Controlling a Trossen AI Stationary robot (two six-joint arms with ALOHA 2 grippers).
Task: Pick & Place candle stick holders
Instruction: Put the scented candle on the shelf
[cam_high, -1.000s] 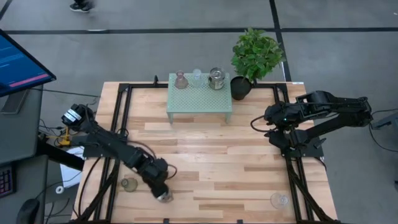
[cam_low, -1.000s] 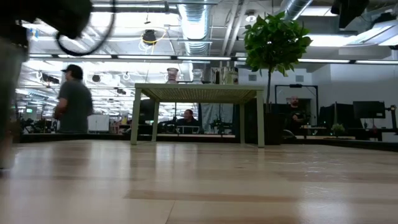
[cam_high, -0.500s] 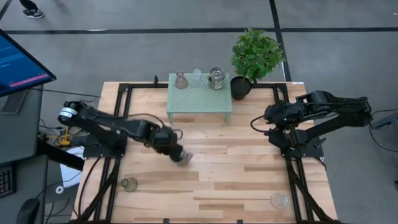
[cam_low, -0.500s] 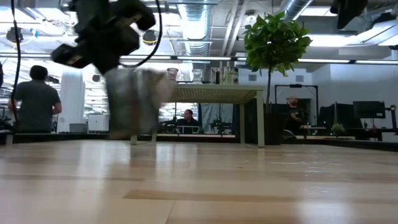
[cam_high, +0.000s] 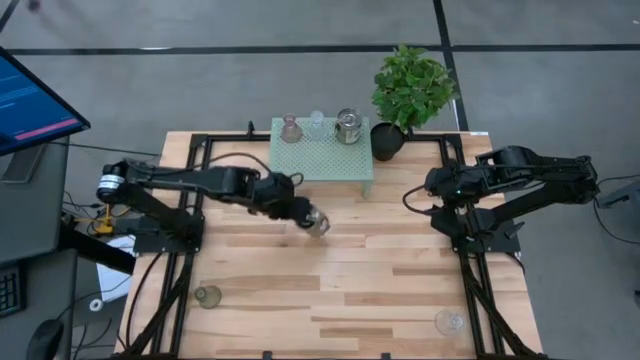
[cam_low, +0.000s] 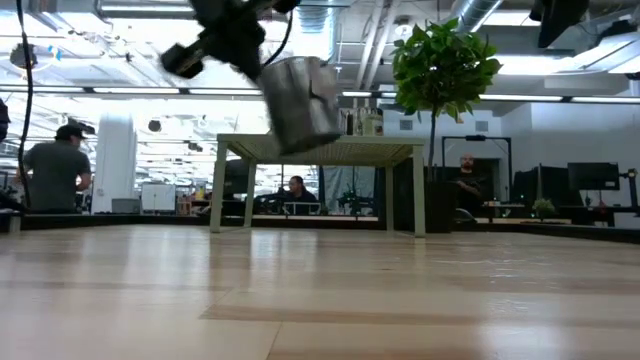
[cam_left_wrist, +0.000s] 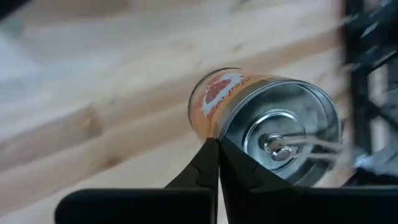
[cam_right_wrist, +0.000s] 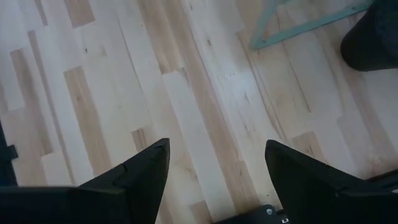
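My left gripper (cam_high: 308, 217) is shut on a shiny silvery jar-like holder (cam_high: 319, 224) with an orange label, in the air just in front of the mint-green stand (cam_high: 322, 160); the low view shows the jar (cam_low: 300, 100) tilted, high above the table. On the stand rest a pinkish glass holder (cam_high: 290, 128), a clear one (cam_high: 317, 123) and a second silvery jar (cam_high: 347, 126). A greenish glass holder (cam_high: 208, 296) stands at the near left and a clear one (cam_high: 449, 322) at the near right. My right gripper (cam_right_wrist: 214, 149) is open and empty at the table's right side. My left gripper (cam_left_wrist: 217, 149) has its two fingers closed almost together at the rim of the jar's round end (cam_left_wrist: 219, 135), beside the end with the small knob (cam_left_wrist: 277, 147). The fingers hide the exact spot. The jar is lifted clear of the table, tilted, out past the fingertips.
A black pot with a green plant (cam_high: 388, 140) stands right of the stand. Black frame rails (cam_high: 190, 190) run along the table's left and right sides. Bare wood lies in the table's middle (cam_high: 380, 270). People show in the room beyond.
My left gripper, shut on the silvery jar, has gone up from the table's near left, beside the greenish holder, and toward the far edge and the right. The jar is lifted clear and now hangs tilted in front of the stand.
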